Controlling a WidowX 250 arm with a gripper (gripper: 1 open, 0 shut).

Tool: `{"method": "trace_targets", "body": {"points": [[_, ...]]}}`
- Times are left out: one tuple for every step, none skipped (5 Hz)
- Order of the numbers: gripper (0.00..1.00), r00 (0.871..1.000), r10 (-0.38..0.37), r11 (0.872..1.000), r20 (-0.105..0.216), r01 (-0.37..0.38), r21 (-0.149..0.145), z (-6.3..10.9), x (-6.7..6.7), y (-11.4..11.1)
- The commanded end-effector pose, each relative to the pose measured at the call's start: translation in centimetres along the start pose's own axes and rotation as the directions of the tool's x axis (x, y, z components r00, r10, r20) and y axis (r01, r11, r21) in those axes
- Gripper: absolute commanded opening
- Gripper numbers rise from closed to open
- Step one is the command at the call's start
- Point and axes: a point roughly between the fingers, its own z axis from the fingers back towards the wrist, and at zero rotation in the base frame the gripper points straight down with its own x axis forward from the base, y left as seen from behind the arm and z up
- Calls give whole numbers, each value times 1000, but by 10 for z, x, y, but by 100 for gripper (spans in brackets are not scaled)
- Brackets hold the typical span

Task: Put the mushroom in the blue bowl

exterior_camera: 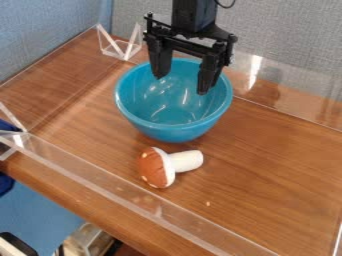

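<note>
A clear acrylic wall is running around the edges of the brown wood-grain tabletop, probably there to stop loose things rolling off; something blue is poking in at the left edge, too cropped to identify. Moving right, the round, deep, glossy turquoise-blue bowl is sitting upright toward the back of the tabletop, empty, with its mouth open to receive what the task calls for. The black two-fingered gripper is hanging straight down over the bowl's far rim, its jaws standing wide apart and grasping nothing. In front of the bowl, nearer the front edge, the small toy mushroom with its rounded orange-brown cap and thick white stem is lying on its side, cap toward the left, stem pointing right, apart from the bowl and untouched. That toppled pose seems to offer the stem or cap across the fingers for a pinch from above. Nothing is lying between mushroom and bowl; the bowl's near rim and the front wall are the only things likely to crowd the descent.
</note>
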Motion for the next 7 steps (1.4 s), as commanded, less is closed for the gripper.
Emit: {"method": "trace_targets", "body": {"points": [[100,1000,-7,1000,-12,7,1,-8,-18,0],[100,999,-25,1000,-21,25,3,-20,-47,-3],[100,997,-70,997,-29,70,10,-37,-56,-3],[0,994,-107,994,-28,107,7,-53,-58,-3],[100,994,-109,994,-18,109,6,-73,-62,-6],[0,994,-105,994,-10,106,6,-93,-62,-7],[0,994,-110,994,13,109,17,-109,-60,-10]]}}
